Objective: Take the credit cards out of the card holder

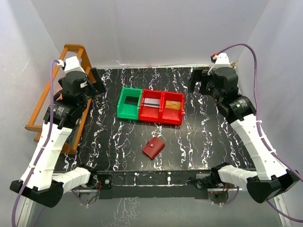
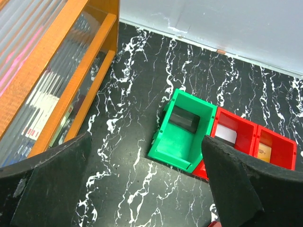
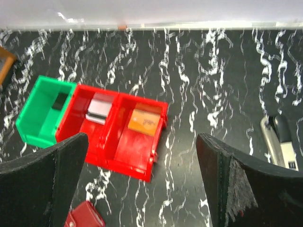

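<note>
The dark-red card holder (image 1: 153, 148) lies closed on the black marble table, in front of the bins; its corner shows in the right wrist view (image 3: 85, 215). Any cards inside it are hidden. An orange-gold card (image 1: 173, 105) (image 3: 146, 123) lies in the right red bin, a silver-white card (image 1: 151, 104) (image 3: 98, 109) in the left red bin, and a dark card (image 2: 183, 120) in the green bin. My left gripper (image 1: 97, 80) (image 2: 147, 139) is open and empty at the far left. My right gripper (image 1: 197, 83) (image 3: 142, 137) is open and empty at the far right.
The green bin (image 1: 122, 107) and two joined red bins (image 1: 161, 119) stand in a row mid-table. A wooden rack (image 1: 52, 109) (image 2: 71, 71) lines the left edge. A grey and black stapler-like object (image 3: 279, 142) lies at the right.
</note>
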`<state>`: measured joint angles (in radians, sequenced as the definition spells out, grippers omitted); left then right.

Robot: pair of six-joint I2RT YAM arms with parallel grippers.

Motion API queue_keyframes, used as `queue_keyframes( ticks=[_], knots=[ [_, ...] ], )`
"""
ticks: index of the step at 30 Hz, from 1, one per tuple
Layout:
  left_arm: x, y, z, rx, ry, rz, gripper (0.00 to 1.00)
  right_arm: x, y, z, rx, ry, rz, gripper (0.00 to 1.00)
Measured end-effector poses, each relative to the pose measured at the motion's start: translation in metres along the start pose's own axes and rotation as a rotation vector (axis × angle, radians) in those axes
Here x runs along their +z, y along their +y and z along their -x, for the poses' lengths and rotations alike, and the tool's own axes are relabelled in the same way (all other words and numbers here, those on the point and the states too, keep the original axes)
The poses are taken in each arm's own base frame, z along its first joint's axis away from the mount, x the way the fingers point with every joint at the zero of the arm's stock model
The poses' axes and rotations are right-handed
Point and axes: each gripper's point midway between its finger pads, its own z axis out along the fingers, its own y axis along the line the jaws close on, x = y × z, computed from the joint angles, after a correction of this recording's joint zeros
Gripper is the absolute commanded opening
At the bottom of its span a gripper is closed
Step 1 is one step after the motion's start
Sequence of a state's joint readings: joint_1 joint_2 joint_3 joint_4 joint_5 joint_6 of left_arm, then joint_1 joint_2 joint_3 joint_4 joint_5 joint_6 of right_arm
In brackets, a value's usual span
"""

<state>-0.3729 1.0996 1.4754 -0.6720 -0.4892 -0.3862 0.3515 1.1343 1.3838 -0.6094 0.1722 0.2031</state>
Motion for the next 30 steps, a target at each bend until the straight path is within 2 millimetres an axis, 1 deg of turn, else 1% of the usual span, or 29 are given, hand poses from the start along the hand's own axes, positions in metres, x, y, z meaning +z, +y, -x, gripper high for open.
queue_keyframes(
  ticks=[2, 7, 10, 14, 17, 21, 23, 25, 27, 30],
  knots=[
    [0.003, 0.005, -0.006, -0.009, 0.007, 0.01, 0.98, 0.001, -0.002, -0.015, 0.014, 0.031, 0.011, 0.98],
    [0.008, 0.023, -0.029, -0.034, 0.046, 0.04, 0.99, -0.003, -0.005, -0.063, 0.068, 0.13, 0.063, 0.98],
    [0.008, 0.031, -0.051, -0.047, 0.091, 0.029, 0.98, -0.008, -0.003, -0.099, 0.104, 0.213, 0.105, 0.98],
    [0.009, 0.03, -0.086, -0.089, 0.175, -0.038, 0.99, -0.015, 0.006, -0.145, 0.148, 0.328, 0.159, 0.98],
    [0.01, 0.024, -0.118, -0.135, 0.267, -0.094, 0.99, -0.025, 0.024, -0.181, 0.165, 0.436, 0.205, 0.94],
    [0.004, 0.011, -0.154, -0.216, 0.395, -0.186, 0.99, -0.042, 0.056, -0.216, 0.169, 0.556, 0.272, 0.89],
    [0.0, 0.005, -0.167, -0.247, 0.446, -0.23, 0.99, -0.05, 0.072, -0.23, 0.167, 0.612, 0.302, 0.85],
    [-0.006, -0.003, -0.181, -0.276, 0.505, -0.281, 0.99, -0.06, 0.092, -0.246, 0.154, 0.666, 0.331, 0.78],
    [-0.012, -0.008, -0.198, -0.3, 0.563, -0.329, 0.99, -0.071, 0.111, -0.263, 0.134, 0.707, 0.368, 0.74],
    [-0.022, -0.015, -0.227, -0.337, 0.661, -0.394, 0.98, -0.084, 0.132, -0.295, 0.13, 0.789, 0.38, 0.66]
  ],
)
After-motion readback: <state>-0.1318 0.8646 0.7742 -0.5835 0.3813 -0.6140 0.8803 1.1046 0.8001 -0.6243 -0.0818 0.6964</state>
